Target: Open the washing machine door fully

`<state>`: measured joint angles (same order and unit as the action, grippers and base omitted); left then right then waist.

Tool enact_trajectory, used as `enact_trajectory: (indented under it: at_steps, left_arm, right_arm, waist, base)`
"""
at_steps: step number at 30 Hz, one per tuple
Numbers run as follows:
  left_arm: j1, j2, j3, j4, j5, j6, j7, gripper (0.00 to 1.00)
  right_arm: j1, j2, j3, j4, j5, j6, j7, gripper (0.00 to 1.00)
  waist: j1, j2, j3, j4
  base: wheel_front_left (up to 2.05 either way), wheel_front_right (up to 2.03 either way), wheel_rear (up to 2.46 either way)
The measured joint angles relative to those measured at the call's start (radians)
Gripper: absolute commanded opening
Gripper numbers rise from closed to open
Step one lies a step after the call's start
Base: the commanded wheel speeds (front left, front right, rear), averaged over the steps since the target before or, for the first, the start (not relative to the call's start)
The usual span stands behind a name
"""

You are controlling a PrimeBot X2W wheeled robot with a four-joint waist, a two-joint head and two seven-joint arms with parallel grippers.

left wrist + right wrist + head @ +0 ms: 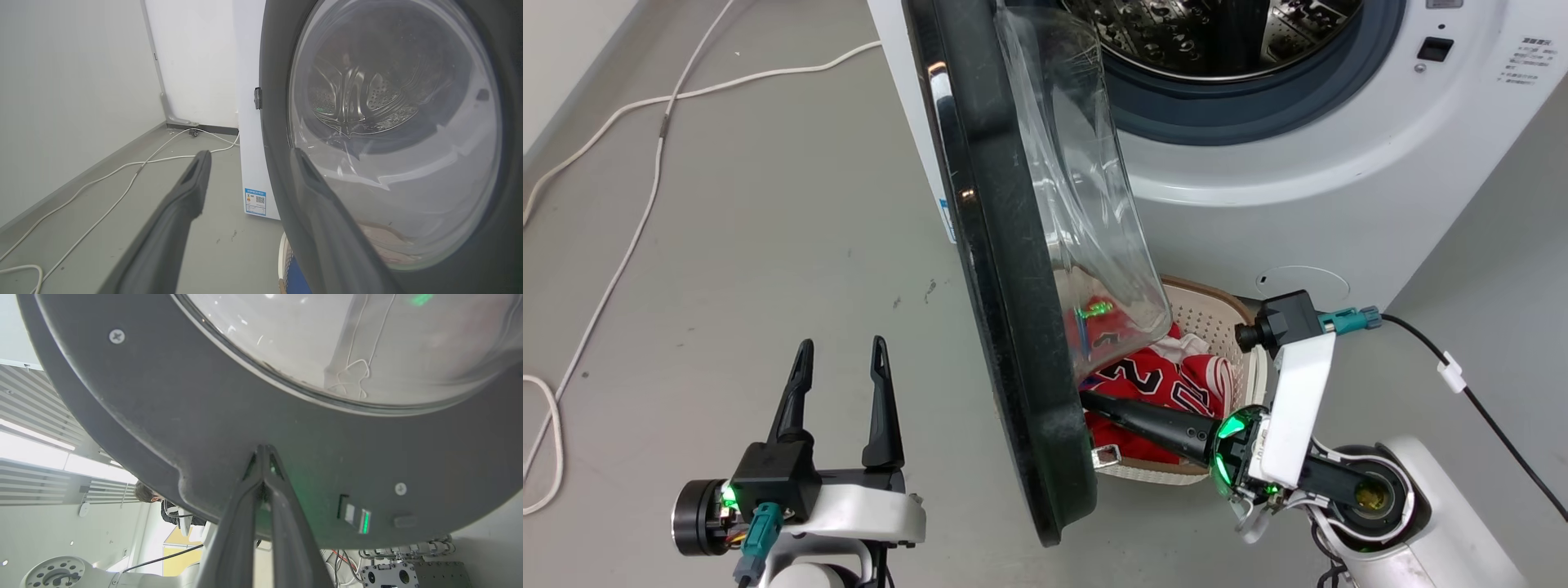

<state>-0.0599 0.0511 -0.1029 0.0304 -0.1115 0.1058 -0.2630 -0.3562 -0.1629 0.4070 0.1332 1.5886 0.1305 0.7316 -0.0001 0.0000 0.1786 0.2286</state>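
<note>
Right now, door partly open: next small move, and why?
Probably push the right gripper leftward against the washing machine door: shut, its tips touch the inner face near the rim, and the door stands only partway open. The left gripper is open, apart from it.

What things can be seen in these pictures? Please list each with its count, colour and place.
washing machine door: one, glossy black with a clear glass bowl, swung out from the machine's left side
washing machine: one, white, top of the head view
drum: one, steel, inside the grey gasket
laundry basket: one, beige, on the floor in front of the machine
clothes: red and white, in the basket
cables: at least two, white, on the grey floor at left
person: one, partly seen, background of the right wrist view
left gripper: one, dark, open, left of the door, apart from it
right gripper: one, dark, shut, tips against the door's inner face
</note>
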Motion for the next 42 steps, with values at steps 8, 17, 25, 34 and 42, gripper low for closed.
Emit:
enact_trajectory:
  at_steps: [8,17,25,34,42]
  left_arm:
    - [0.013,0.0,0.007,0.002,0.002,0.004,0.0,1.0]
    - [0.041,0.0,0.022,0.009,0.012,0.0,0.0,1.0]
    - [0.085,0.0,0.038,0.005,0.02,0.001,0.0,1.0]
    - [0.141,0.0,0.059,-0.002,0.028,0.0,0.0,1.0]
    - [0.149,0.0,0.066,-0.008,0.029,-0.005,0.0,1.0]
  right_arm:
    - [0.03,0.007,0.006,0.017,-0.02,0.0,-0.022,0.0]
    - [0.1,0.008,-0.116,-0.028,-0.048,0.0,-0.231,0.0]
    - [0.214,0.057,-0.306,-0.089,0.036,0.0,-0.413,0.0]
    - [0.349,0.092,-0.475,-0.145,0.056,0.0,-0.6,1.0]
    - [0.421,0.068,-0.479,-0.198,-0.243,0.0,-0.834,1.0]
  waist:
    - [0.0,0.0,-0.013,-0.002]
    - [0.0001,0.0,-0.063,-0.036]
    - [0.0,0.0,-0.114,-0.087]
    - [0.0,0.0,-0.168,-0.158]
    - [0.0,0.0,-0.183,-0.206]
  base:
    - [0.0,0.0,0.0]
    - [0.0,0.0,0.0]
    - [0.0,0.0,0.0]
    - [0.0,0.0,0.0]
    - [0.0,0.0,0.0]
